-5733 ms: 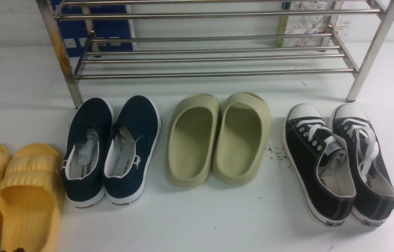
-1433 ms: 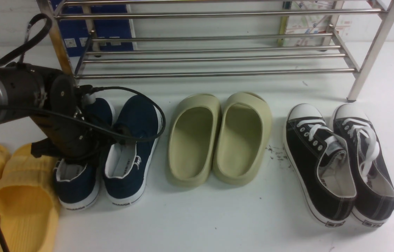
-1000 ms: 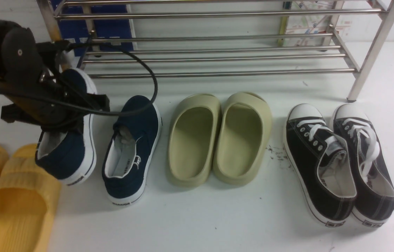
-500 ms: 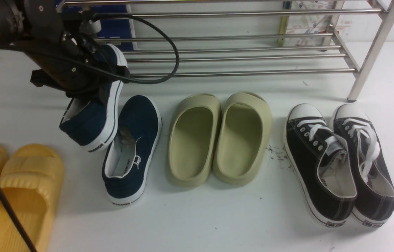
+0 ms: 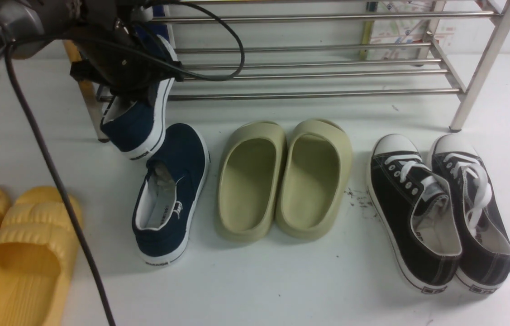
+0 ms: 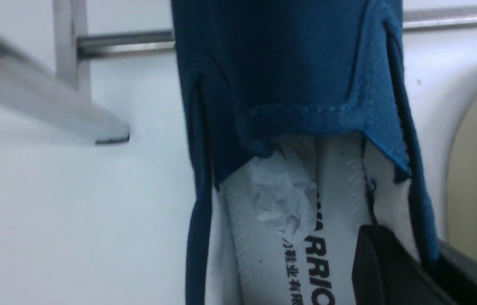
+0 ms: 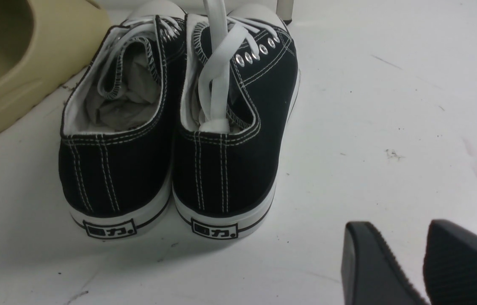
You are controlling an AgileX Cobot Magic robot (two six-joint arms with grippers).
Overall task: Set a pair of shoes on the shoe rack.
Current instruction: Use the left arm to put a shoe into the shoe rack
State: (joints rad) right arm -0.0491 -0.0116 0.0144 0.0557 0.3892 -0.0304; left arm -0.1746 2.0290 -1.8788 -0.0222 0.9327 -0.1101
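One navy slip-on shoe [image 5: 139, 127] [image 6: 289, 76] hangs in the air, heel low and toe raised toward the left end of the shoe rack [image 5: 309, 95]. My left gripper [image 5: 139, 95] [image 6: 424, 271] is shut on its side wall, one finger [image 6: 373, 262] inside on the white lining. Whether the toe touches the bars I cannot tell. The other navy shoe [image 5: 171, 194] lies flat on the white table just below it. My right gripper [image 7: 407, 258] is open over bare table on the near side of the black sneakers and is out of the front view.
Olive slides [image 5: 282, 176] sit mid-table, black lace-up sneakers [image 5: 436, 208] [image 7: 175, 127] at the right, yellow slides [image 5: 15, 253] at the lower left. The left arm's cable [image 5: 55, 181] trails down across the table. The rack's front-left leg [image 6: 71, 42] stands beside the held shoe.
The left arm has carried the navy shoe up and to the right, from beside the yellow slides to the rack's left end. The other navy shoe has stayed put.
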